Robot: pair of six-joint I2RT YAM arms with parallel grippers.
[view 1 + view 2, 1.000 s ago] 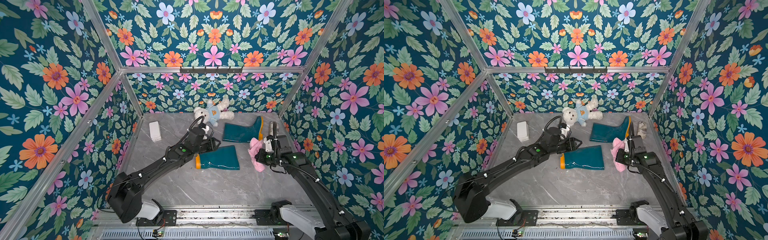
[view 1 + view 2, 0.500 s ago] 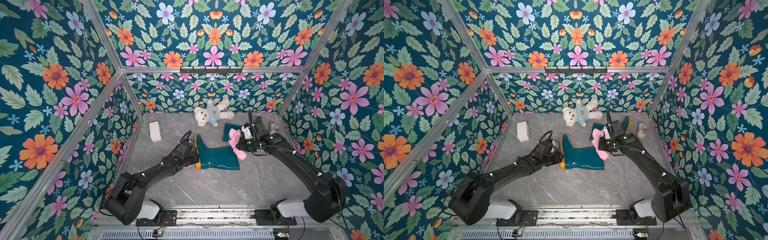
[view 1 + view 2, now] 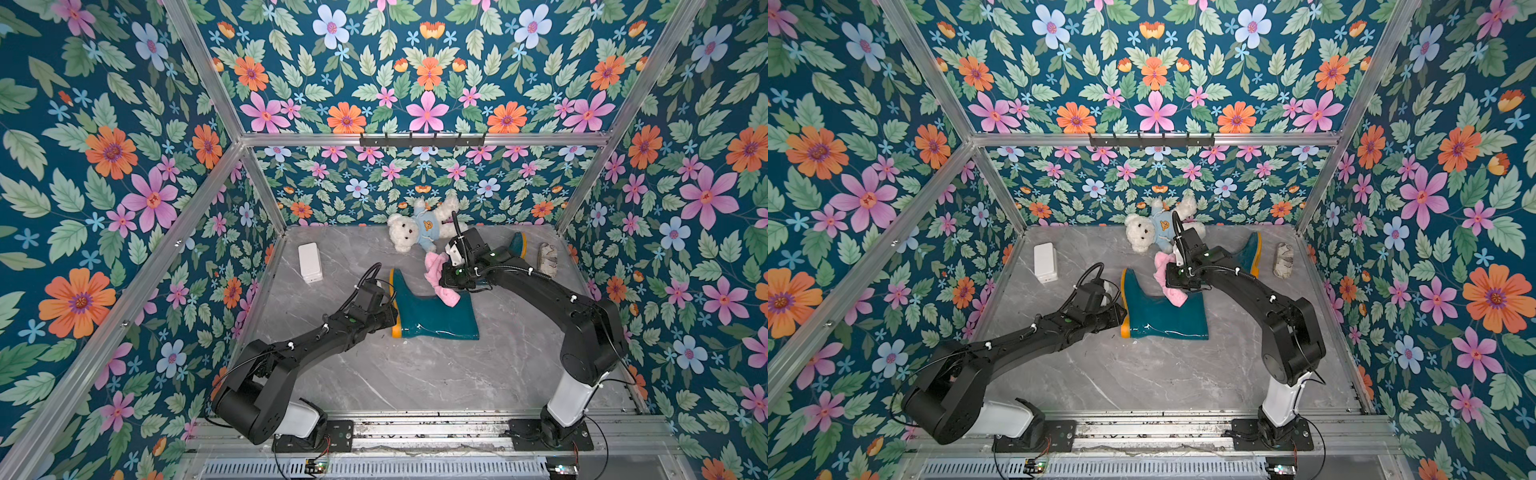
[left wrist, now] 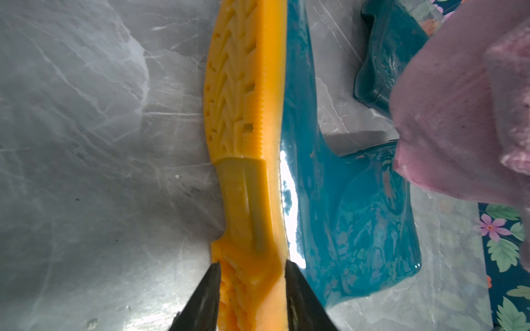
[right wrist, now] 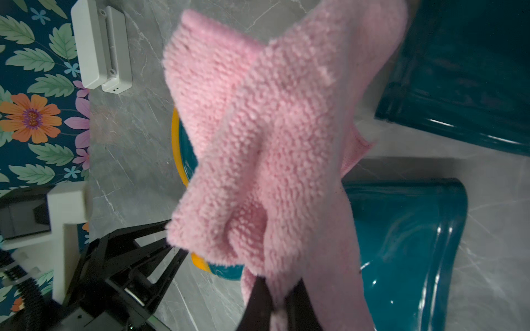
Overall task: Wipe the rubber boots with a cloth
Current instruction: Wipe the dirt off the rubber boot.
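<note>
– Pinching the cloth, the right gripper carries it above the shaft of the near boot; wiping has not begun yet.
– And the left gripper?
– It straddles that boot's sole, not yet closed on it; the far boot lies behind, not yet wiped, I think.

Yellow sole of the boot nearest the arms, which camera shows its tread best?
The left wrist view: the yellow sole fills mid-frame, tread grooves sharp, the left pincer open around its heel. Both top views show only its thin edge; the right wrist view shows a sliver behind the pink cloth.
</note>
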